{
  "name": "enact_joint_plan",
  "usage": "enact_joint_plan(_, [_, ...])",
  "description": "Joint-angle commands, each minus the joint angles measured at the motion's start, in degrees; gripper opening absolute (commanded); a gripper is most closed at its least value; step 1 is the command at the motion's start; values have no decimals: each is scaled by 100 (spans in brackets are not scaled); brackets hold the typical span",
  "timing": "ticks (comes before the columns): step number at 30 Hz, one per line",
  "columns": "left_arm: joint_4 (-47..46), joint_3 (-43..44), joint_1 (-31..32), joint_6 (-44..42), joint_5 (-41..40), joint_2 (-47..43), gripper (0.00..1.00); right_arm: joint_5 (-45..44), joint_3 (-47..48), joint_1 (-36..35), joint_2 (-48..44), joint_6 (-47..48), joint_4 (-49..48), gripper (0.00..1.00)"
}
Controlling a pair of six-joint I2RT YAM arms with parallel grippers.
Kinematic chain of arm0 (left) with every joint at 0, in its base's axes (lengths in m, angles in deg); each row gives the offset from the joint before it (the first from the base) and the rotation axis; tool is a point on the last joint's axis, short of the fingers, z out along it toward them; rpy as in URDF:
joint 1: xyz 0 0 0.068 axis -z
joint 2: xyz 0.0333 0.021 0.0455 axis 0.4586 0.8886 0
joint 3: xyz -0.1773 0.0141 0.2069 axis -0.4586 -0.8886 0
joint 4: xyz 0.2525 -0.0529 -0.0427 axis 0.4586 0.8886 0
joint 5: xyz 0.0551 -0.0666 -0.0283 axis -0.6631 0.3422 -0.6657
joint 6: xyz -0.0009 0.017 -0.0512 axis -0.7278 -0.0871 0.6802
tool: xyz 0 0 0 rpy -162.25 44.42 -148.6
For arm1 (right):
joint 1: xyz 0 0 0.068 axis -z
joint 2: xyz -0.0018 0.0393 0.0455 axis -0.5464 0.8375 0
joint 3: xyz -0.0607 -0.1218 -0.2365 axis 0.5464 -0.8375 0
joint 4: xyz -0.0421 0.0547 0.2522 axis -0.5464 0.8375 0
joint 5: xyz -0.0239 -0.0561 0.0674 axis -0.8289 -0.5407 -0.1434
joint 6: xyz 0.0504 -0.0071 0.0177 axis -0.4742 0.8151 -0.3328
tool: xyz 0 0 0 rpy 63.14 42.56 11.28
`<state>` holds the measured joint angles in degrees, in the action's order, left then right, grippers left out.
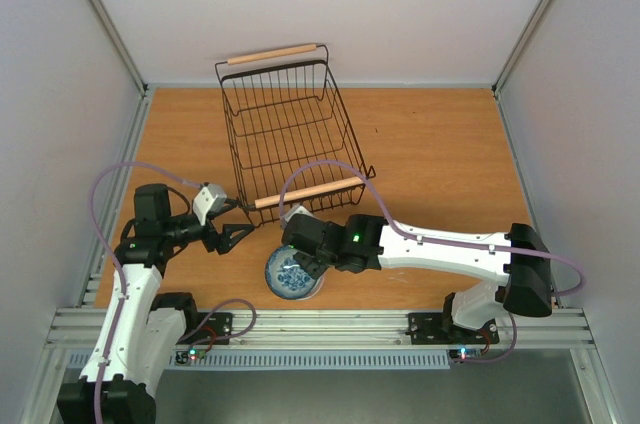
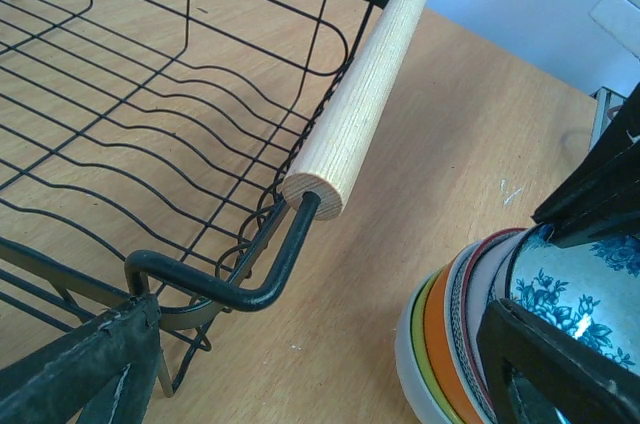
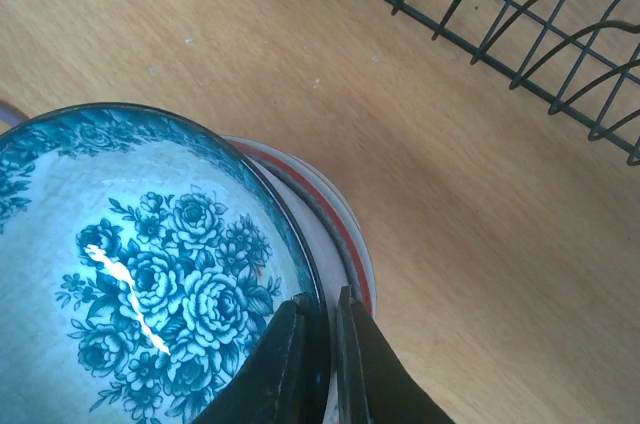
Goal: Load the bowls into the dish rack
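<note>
The bowls are nested in one stack point(image 1: 293, 276) on the table in front of the dish rack point(image 1: 285, 129). The blue-and-white bowl point(image 3: 150, 264) lies on top, tilted. My right gripper point(image 3: 333, 299) is shut on its rim, one finger inside and one outside; it also shows in the top view point(image 1: 302, 262). Below it are a red-rimmed white bowl point(image 3: 352, 239), an orange bowl point(image 2: 440, 334) and a yellow-green bowl point(image 2: 421, 344). My left gripper point(image 2: 315, 364) is open and empty, with one finger by the rack's near corner wire point(image 2: 270, 284); in the top view it point(image 1: 243, 221) sits left of the stack.
The rack's near wooden handle point(image 2: 365, 94) runs just above the bowl stack point(image 1: 305, 192). The far handle point(image 1: 272, 54) lies toward the back wall. Metal frame rails point(image 1: 320, 324) border the table's near edge. Side walls close in the table on the left and right.
</note>
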<state>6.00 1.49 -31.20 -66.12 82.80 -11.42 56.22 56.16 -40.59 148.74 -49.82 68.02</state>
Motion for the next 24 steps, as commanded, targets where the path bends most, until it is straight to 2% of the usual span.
enact_joint_plan(1, [-2, 38, -18, -74, 99, 24, 87, -61, 212, -36, 6, 9, -18, 6])
enact_joint_plan(4, [-13, 38, -22, -77, 97, 32, 87, -149, 203, -40, -89, 8, 29, 2])
enact_joint_plan(11, [-18, 43, -22, -74, 80, 66, 88, -124, 206, -38, -422, 111, 101, 1])
enact_joint_plan(19, [-12, 39, -16, -78, 80, 103, 88, -166, 204, -42, -290, 84, 177, 15])
enact_joint_plan(24, [17, 43, -17, -93, 71, 90, 89, -190, 215, -40, -261, 80, 141, 15])
